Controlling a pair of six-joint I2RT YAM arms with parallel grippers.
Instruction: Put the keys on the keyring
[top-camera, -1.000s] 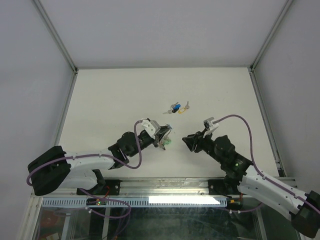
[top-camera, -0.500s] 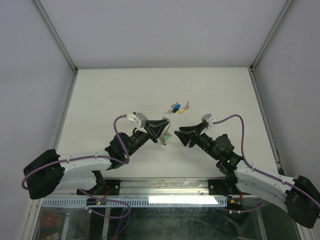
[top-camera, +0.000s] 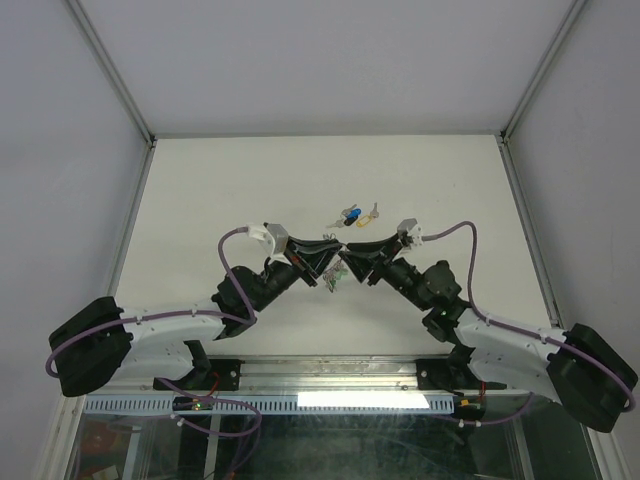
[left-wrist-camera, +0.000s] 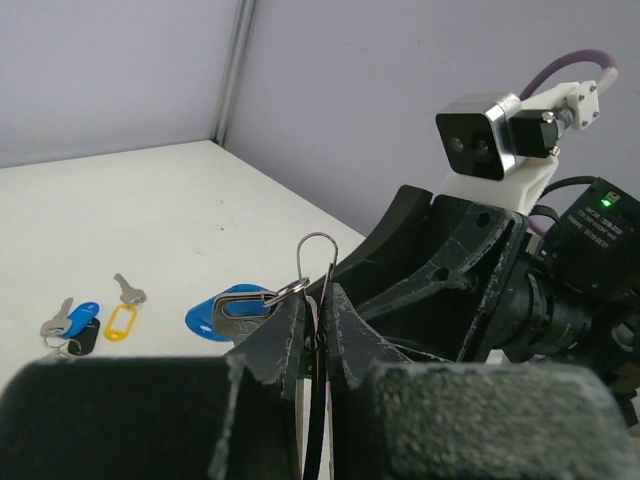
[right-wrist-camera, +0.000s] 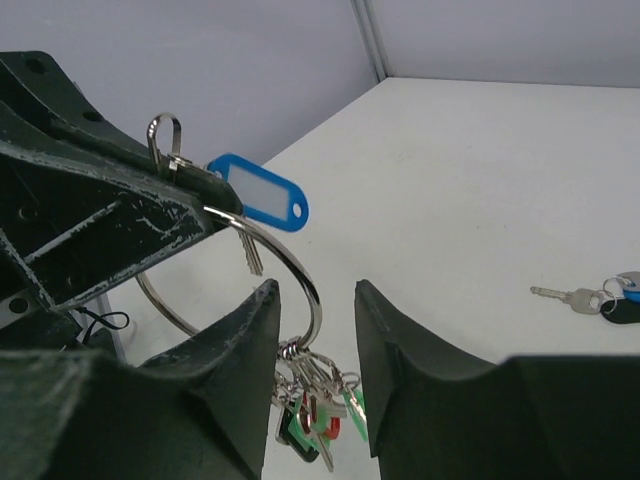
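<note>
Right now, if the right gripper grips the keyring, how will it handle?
The keyring is thin wire, so probably stiff but slippery in the jaws. Its hanging key bunch would likely swing and slide round the ring.

White table with a small cluster of keys

The table (top-camera: 200, 200) is a plain matte white surface, closed in by pale walls on three sides, with thin metal posts rising at its two far corners. The keys (top-camera: 354, 215) lie flat on it as one loose group, a little beyond the middle and well apart from every edge. In the group, the blue-headed key (left-wrist-camera: 82, 312) rests touching a dark-headed key (left-wrist-camera: 86, 336), and the yellow-headed key (left-wrist-camera: 120, 323) lies just beside them with its silver blade pointing away toward the far wall. The right wrist view catches only the edge of the group, one silver blade lying flat on the white top.
</note>
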